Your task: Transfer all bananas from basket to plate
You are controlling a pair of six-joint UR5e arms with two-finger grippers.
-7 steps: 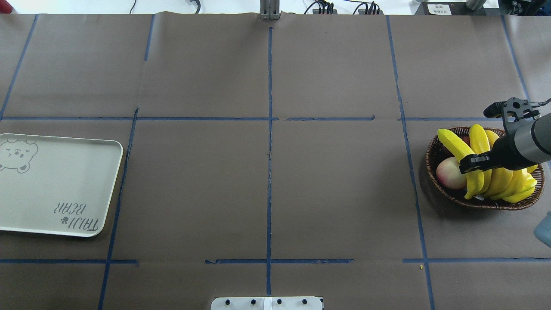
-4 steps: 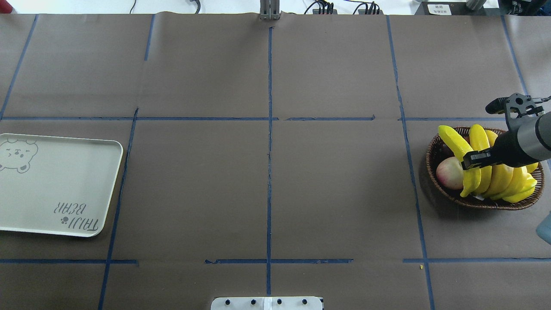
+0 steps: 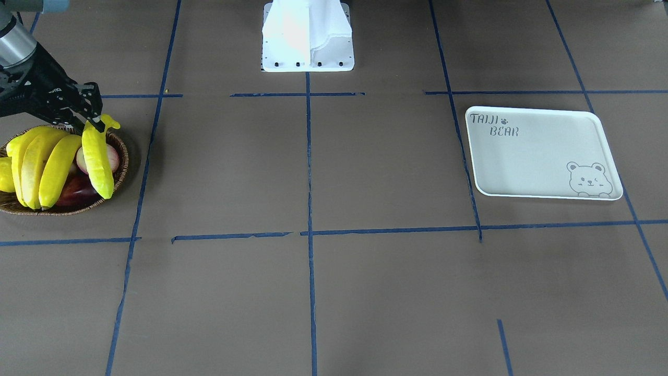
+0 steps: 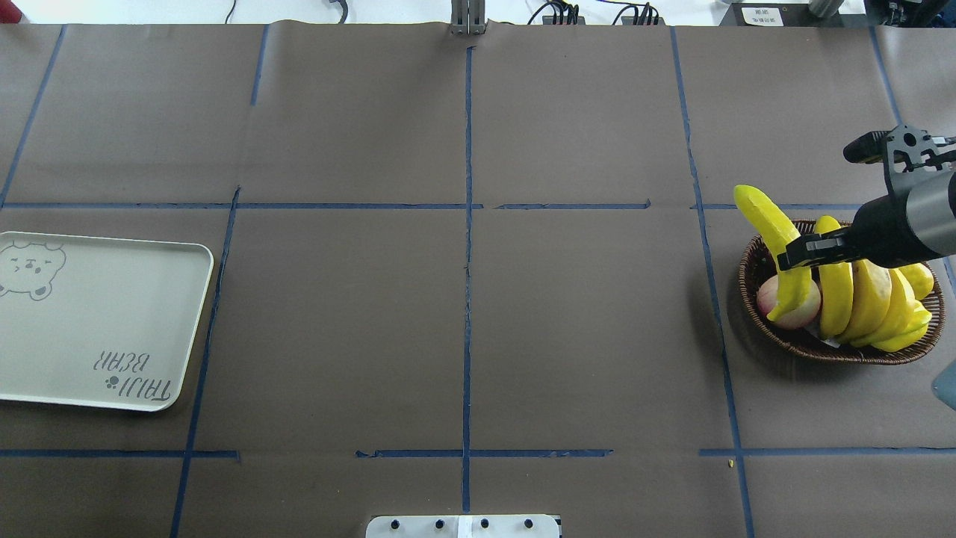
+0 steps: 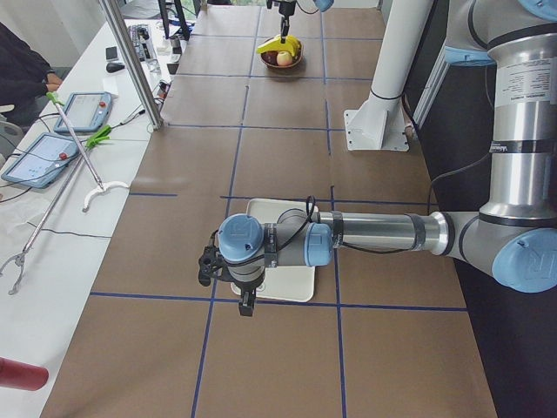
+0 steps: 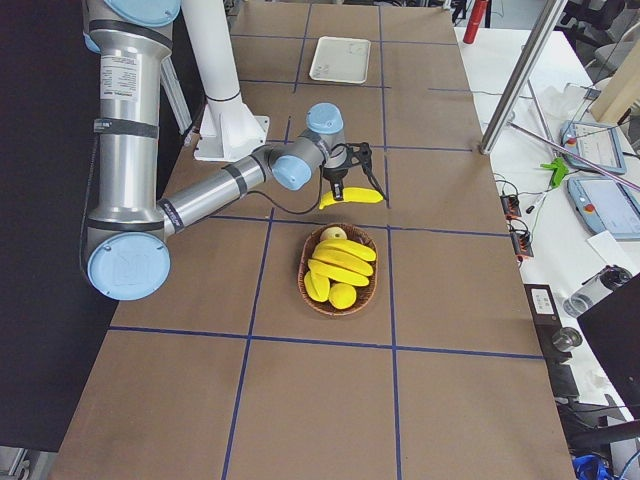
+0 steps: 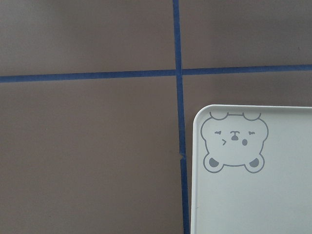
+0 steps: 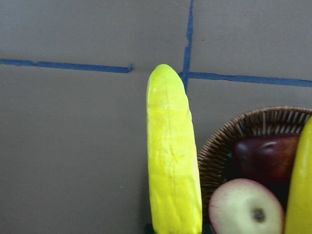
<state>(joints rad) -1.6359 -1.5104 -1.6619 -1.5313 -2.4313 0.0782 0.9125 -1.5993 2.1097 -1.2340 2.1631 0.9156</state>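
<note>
My right gripper is shut on a long yellow banana and holds it tilted above the left rim of the brown wicker basket. In the front-facing view this banana hangs over the basket. Three more bananas lie side by side in the basket. The white plate with the bear drawing sits far left and is bare. My left gripper hovers over the plate; I cannot tell whether it is open or shut.
A pink apple and a dark red fruit lie in the basket beside the held banana. Blue tape lines cross the brown table. The robot's white base stands at the middle rear edge.
The right gripper has risen with the banana, lifting it out of the pile and shifting it toward the basket's left rim. The plate and the other bananas have not moved.
</note>
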